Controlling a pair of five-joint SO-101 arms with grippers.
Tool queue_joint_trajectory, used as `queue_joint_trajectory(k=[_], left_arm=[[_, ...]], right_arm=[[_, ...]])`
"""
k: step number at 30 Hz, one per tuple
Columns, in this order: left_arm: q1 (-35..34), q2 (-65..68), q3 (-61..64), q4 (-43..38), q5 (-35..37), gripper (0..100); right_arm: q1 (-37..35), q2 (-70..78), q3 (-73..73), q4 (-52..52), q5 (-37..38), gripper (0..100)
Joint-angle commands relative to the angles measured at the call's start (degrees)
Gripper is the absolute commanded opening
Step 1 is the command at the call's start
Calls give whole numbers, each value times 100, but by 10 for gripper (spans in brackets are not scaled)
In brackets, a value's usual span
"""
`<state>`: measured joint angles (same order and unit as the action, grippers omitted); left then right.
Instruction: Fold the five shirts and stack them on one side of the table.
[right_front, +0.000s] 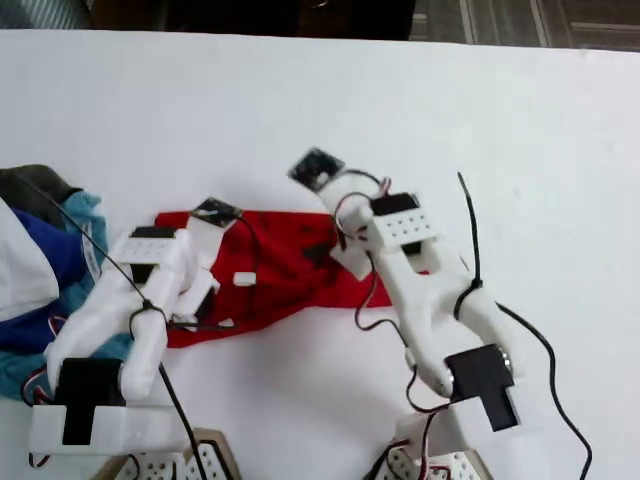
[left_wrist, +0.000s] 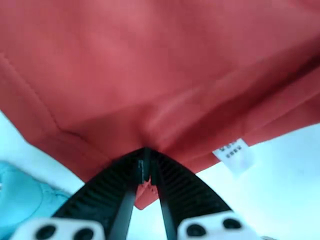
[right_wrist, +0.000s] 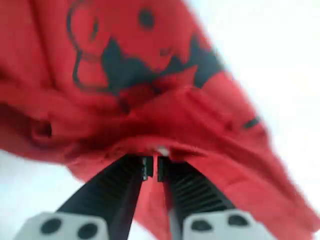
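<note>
Gripping the red shirt (right_front: 290, 275), left pincer (left_wrist: 146, 159) and right pincer (right_wrist: 151, 164) clamp tight.

Nothing here is reading as legible words or numbers. A small white tag (left_wrist: 234, 154) is sticking out from the edge of the red shirt (left_wrist: 160, 65) onto the desk, and it is carrying a few short rows of grey print, too fine to make out. In the right wrist view the shirt is showing a dark printed figure (right_wrist: 145, 65): a thin outline with a rounded ear, a round dot and a jagged solid patch, with no letters in it.
</note>
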<state>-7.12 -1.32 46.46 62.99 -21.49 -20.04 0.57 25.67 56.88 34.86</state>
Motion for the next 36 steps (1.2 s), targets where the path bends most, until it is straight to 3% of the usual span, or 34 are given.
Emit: queue_joint_trajectory(k=[1,8,17,23,32,36], left_arm=[[26,158,-92,-62,-9,26],[26,158,-92,-62,-9,26],[26,149,-92,-53,0,26],[70,26,-251,396,26,26],[246,-1310,-242,1011,0,26],[431,-1451,453,545,-62,26]], right_arm=[[-110,242,-563,-127,-70,22],[198,1191,-1407,4,-79,22],[892,-66,-2330,1842,-26,22],[1358,-611,-1433,2695,976,22],[2026,-356,519,84,1380,22],[2299,198,325,-338,1459,22]])
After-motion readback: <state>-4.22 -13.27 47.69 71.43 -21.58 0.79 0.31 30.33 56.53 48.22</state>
